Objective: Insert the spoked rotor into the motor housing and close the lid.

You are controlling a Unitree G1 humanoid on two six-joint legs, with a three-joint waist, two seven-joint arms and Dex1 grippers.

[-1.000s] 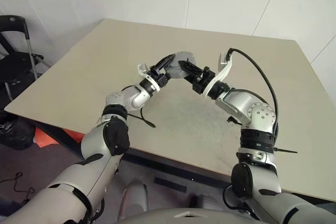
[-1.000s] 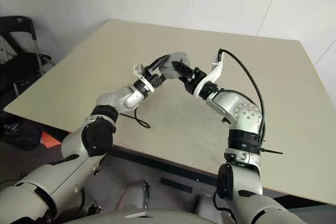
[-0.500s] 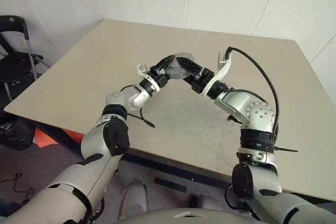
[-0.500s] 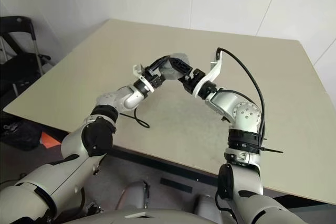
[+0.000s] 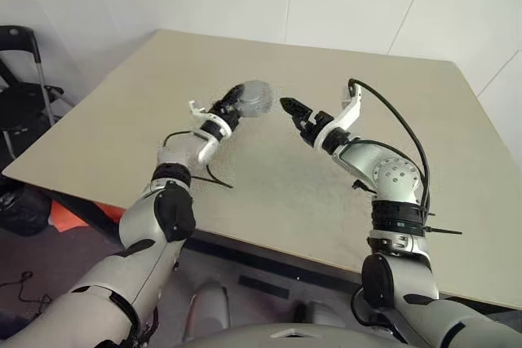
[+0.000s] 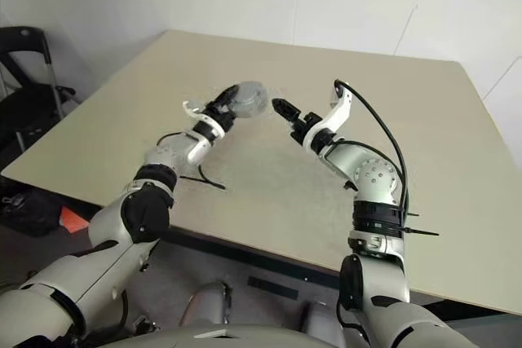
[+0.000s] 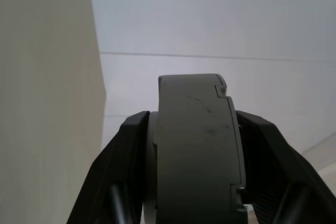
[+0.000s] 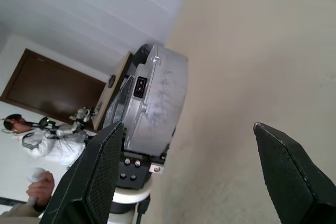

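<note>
Over the beige bench (image 5: 367, 193), we have our left end effector (image 5: 231, 104) clamped on the motor housing (image 5: 254, 98), which it holds up off the surface, its round silvery body reaching past the black fingertips toward the middle of the bench. From the left wrist view the housing (image 7: 197, 145) sits edge-on between the two fingers (image 7: 118, 171), both pressed against its flat faces, so we read the grip as firm. We cannot see into it from any view, so we cannot tell whether the spoked rotor is already seated, nor whether the lid is on; neither part lies loose on the bench.

Moving right, there is a clear gap of bare bench between the housing and our right end effector (image 5: 291, 110). Its fingers stand wide apart and hold nothing. In the right wrist view they (image 8: 100, 171) frame the housing (image 8: 157, 103) ahead, well apart from it, with a small connector on its rim facing us.

We judge that the assembly, or at least the housing, rests with the left end effector alone and the right one is free. Since nothing else is left on the bench, the inserting and closing may well be over. The next move, as we see it, calls for the left arm to lower the housing flat to the bench and release it gently, keeping it level so nothing inside shifts, while the right end effector stays clear.
</note>
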